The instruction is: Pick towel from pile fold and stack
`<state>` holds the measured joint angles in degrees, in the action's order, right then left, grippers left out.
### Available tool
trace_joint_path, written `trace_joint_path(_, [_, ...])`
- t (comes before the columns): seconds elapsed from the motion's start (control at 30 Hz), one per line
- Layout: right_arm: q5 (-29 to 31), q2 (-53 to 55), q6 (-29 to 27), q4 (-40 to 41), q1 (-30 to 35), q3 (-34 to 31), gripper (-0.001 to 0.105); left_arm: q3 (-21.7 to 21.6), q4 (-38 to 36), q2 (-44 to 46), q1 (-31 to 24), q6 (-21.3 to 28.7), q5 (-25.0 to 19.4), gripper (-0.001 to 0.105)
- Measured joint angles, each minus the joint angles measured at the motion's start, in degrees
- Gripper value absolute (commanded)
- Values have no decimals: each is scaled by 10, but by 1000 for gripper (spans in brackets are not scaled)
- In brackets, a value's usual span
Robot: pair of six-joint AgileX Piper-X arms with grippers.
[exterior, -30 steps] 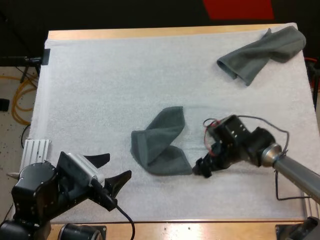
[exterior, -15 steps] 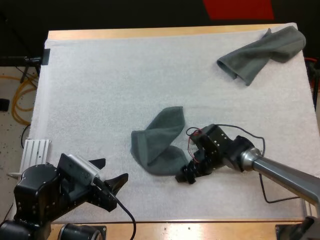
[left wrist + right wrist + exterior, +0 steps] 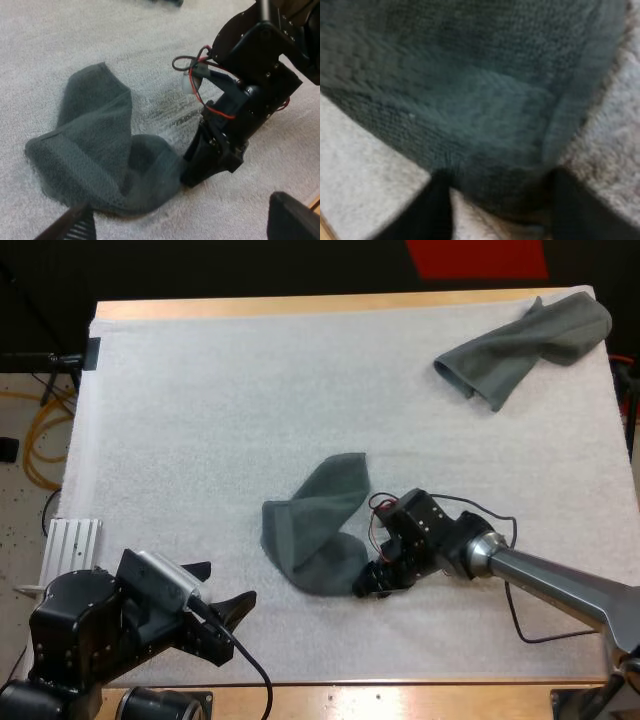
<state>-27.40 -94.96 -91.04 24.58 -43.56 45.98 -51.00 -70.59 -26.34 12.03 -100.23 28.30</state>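
Fingers of the right gripper (image 3: 368,585) stood apart, straddling the lower right edge of the crumpled towel (image 3: 312,525) at frame centre. The left gripper (image 3: 218,590) hovered spread wide at lower left. Another towel (image 3: 520,345) lay upper right on the mat (image 3: 220,420).

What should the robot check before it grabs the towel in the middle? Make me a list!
1. Right gripper is at the near edge of the crumpled towel: ok.
2. Right fingers stand apart with the towel's edge between them: ok.
3. Left gripper is open and clear of the crumpled towel: ok.
4. Second towel lies at the mat's far right corner, out of the way: ok.
5. The fingers reach under just one layer of cloth: cannot tell.
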Motion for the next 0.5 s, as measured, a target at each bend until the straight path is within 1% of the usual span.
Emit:
trace_joint_path(0.03, [4,0,0,2,0,0,0,0,0,0,0,0,0,68])
trace_joint_path(0.1, [27,1,-1,10,0,0,0,0,0,0,0,0,0,68])
trace_joint_path(0.2, [83,12,-1,29,0,0,0,0,0,0,0,0,0,68])
trace_joint_path(0.33, [190,52,-2,73,0,0,0,11,2,0,0,0,3,68])
trace_joint_path(0.5, [342,102,0,168,0,0,0,56,7,-23,0,0,41,68])
